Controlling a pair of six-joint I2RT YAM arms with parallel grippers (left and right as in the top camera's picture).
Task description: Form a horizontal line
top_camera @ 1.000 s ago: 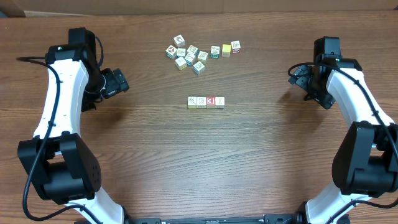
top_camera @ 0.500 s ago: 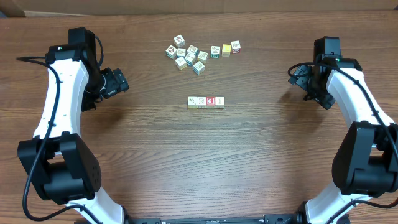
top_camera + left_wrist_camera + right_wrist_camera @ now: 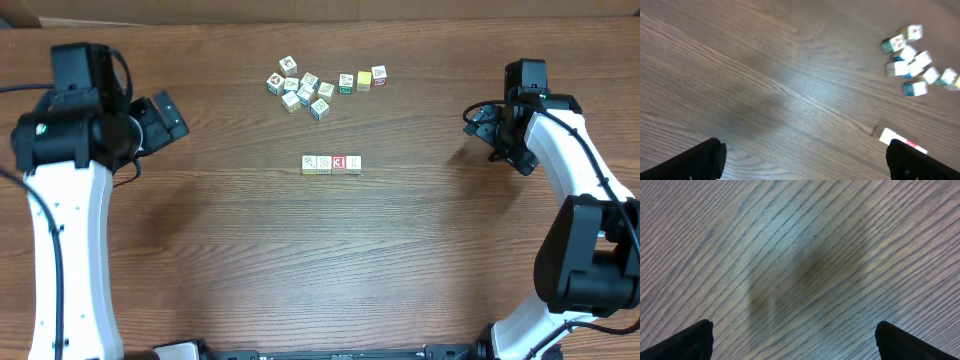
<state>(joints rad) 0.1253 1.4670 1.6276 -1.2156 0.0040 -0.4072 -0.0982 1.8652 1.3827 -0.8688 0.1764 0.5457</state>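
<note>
Overhead: both tools (image 3: 170, 117) (image 3: 472, 122) agape (empty).

A: Bright, even light from above — only soft shadows on the wooden table (image 3: 250, 250).
B: The left wrist view smears the loose cubes (image 3: 912, 55) ahead; a dim shadow lies just ahead of the right gripper (image 3: 792, 339).

Loose cluster of small picture cubes (image 3: 309, 82) lay upper center of frame, on a brown wood-grain table (image 3: 300, 260).
</note>
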